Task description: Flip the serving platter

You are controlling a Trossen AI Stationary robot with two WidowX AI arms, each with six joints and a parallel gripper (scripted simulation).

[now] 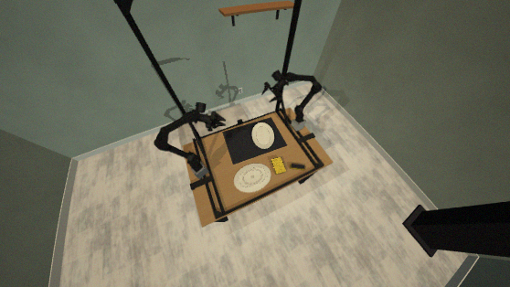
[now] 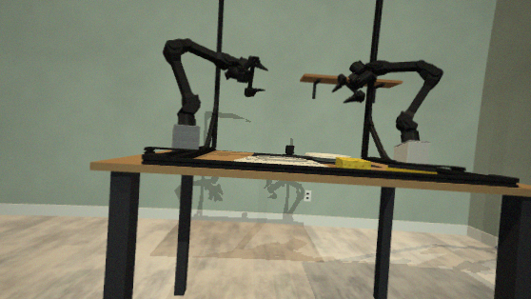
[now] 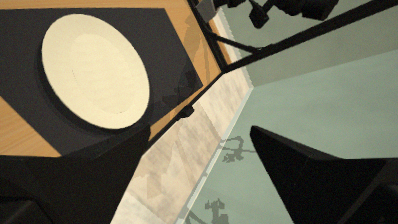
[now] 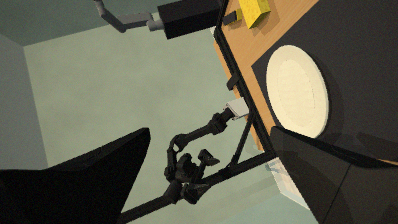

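Note:
The cream oval serving platter [image 1: 262, 135] [image 2: 328, 155] [image 3: 97, 72] [image 4: 296, 92] lies flat on the dark drying mat [image 1: 238, 146] [image 3: 20, 35] [image 4: 360, 70]. It seems face up, with a faint inner oval and a rim that looks raised above a shadow. My left gripper [image 1: 266, 92] [image 2: 340, 96] [image 3: 201, 129], on the arm at picture right in the top and exterior views, is open and empty, well above the table. My right gripper [image 1: 222, 120] [image 2: 265, 80], on the arm at picture left, is also open, empty and high. Neither touches the platter.
A flat, patterned pale disc [image 1: 252, 177] [image 2: 281, 160] lies in front of the mat. A yellow sponge [image 1: 278, 165] [image 2: 353, 163] [image 4: 256, 12] and a small dark block [image 1: 297, 165] lie beside it. Dark rails [image 1: 210, 178] edge the table; a small mount [image 1: 240, 122] [image 2: 289, 149] [image 3: 185, 111] stands behind the mat.

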